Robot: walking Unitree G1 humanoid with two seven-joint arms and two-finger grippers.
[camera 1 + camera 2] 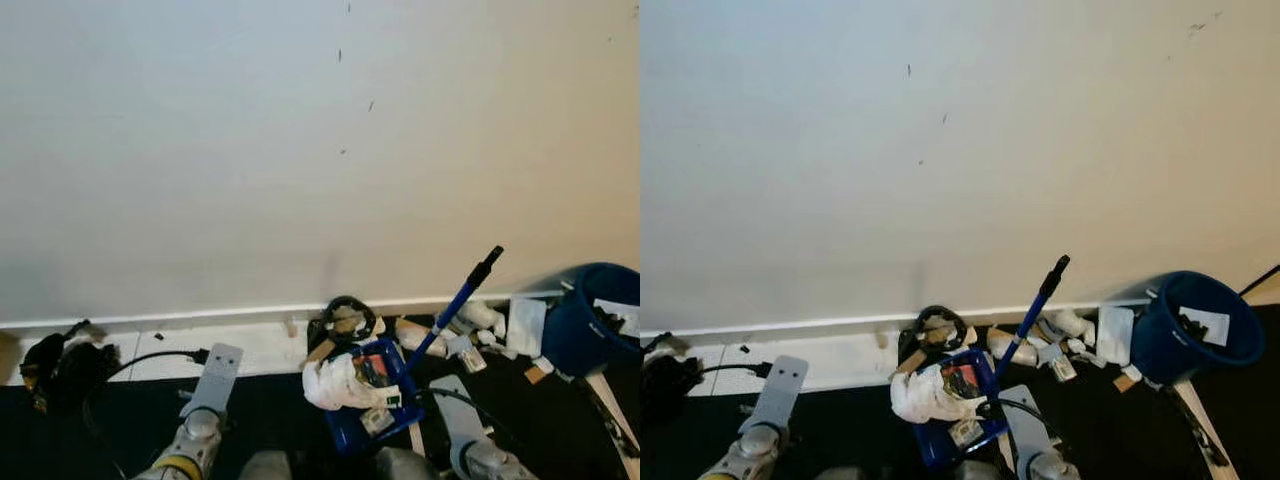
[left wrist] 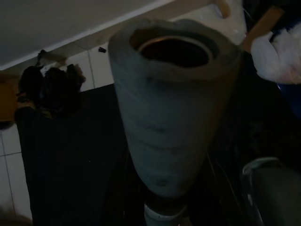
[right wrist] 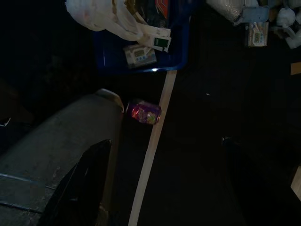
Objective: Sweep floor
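Looking down from the head camera, the two silver arms enter at the bottom edge. The left arm point(image 1: 205, 415) reaches toward the wall on the robot's left; the right arm point(image 1: 465, 430) lies low beside a blue dustpan point(image 1: 372, 400). The left pincer sits behind a grey cylindrical tube point(image 2: 174, 108) in its wrist view, so whether it is open or closed cannot be told. In the right wrist view the right pincer point(image 3: 162, 188) has its two black fingers spread wide with nothing between them.

Nearest on the dark floor lies a purple drink can point(image 3: 143, 112), touching a pale strip of floor between the dark mats, just short of the dustpan's edge. The dustpan already carries a crumpled white bag point(image 1: 335, 382), small cartons and wrappers. A blue handle with a black tip point(image 1: 460, 300) rises at a slant from beside the dustpan toward the wall; whether it belongs to the pan or to a broom cannot be told.

Beyond the pan, loose litter point(image 1: 470, 330) of white paper, plastic and cardboard is heaped along the white baseboard point(image 1: 250, 315), together with a black ring-shaped object point(image 1: 345, 318). To the right a blue bin point(image 1: 600, 320) leans tilted, some paper inside. At far left a black bundle point(image 1: 60, 365) with a cord rests on pale tiles.

Judged progress: litter is gathered and partly loaded; the can and baseboard heap remain, and the pan is not yet emptied.
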